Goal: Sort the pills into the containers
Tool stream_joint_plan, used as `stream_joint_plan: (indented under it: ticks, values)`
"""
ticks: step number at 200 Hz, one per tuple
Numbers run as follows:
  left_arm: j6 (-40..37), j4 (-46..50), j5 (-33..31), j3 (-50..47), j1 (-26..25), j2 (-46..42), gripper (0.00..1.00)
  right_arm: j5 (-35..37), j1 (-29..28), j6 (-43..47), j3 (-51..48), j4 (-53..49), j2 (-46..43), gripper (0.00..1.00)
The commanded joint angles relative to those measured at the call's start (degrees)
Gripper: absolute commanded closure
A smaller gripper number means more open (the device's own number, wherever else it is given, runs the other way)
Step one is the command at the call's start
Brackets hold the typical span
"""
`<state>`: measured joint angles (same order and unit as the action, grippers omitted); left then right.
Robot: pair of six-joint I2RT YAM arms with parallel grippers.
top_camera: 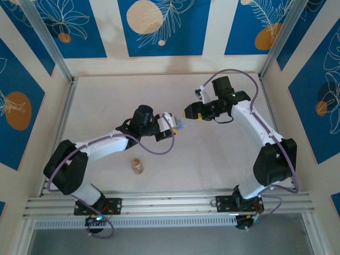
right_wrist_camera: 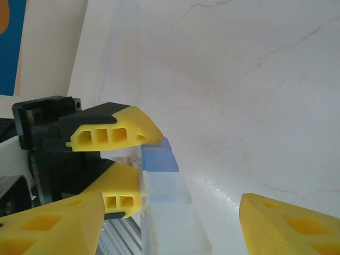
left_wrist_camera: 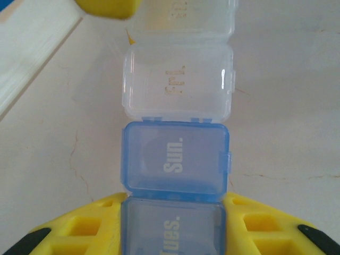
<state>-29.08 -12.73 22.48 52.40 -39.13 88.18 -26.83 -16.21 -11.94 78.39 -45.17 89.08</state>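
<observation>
1. Pill box (left_wrist_camera: pixel 175 159) aloft over the middle of the tabletop (top_camera: pixel 212 170), blue end clamped in left gripper (left_wrist_camera: pixel 172 228)
2. Long axis aimed straight at right gripper (right_wrist_camera: pixel 171 204), spread wide around the clear end
3. Vial (top_camera: pixel 137 166) of pills (top_camera: pixel 137 168) upright toward near edge, closer to left arm (top_camera: pixel 101 146)

Glossy, smooth plastic pill box (left_wrist_camera: pixel 175 159)

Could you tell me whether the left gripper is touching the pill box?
Touching. In the left wrist view, the left gripper has its yellow fingers pressed against both sides of the pill box at its blue Tues. compartment.
</observation>
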Motion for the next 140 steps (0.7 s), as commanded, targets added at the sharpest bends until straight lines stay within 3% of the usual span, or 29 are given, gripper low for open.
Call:
stream_joint_plan:
  ticks: [1,83,140]
  values:
    - [-0.3,-2.7,1.1,-0.3,0.1,-1.6,0.68,-3.0,-0.9,1.6,0.2,-1.8,-0.2,0.33]
    - [0.6,-3.2,1.0,0.4,0.0,-1.9,0.68,-5.1,-3.1,2.5,-1.1,-1.2,0.6,0.44]
    - [1.0,-3.2,0.7,0.2,0.1,-2.1,0.68,-5.3,-2.9,3.3,-1.5,-1.6,0.9,0.58]
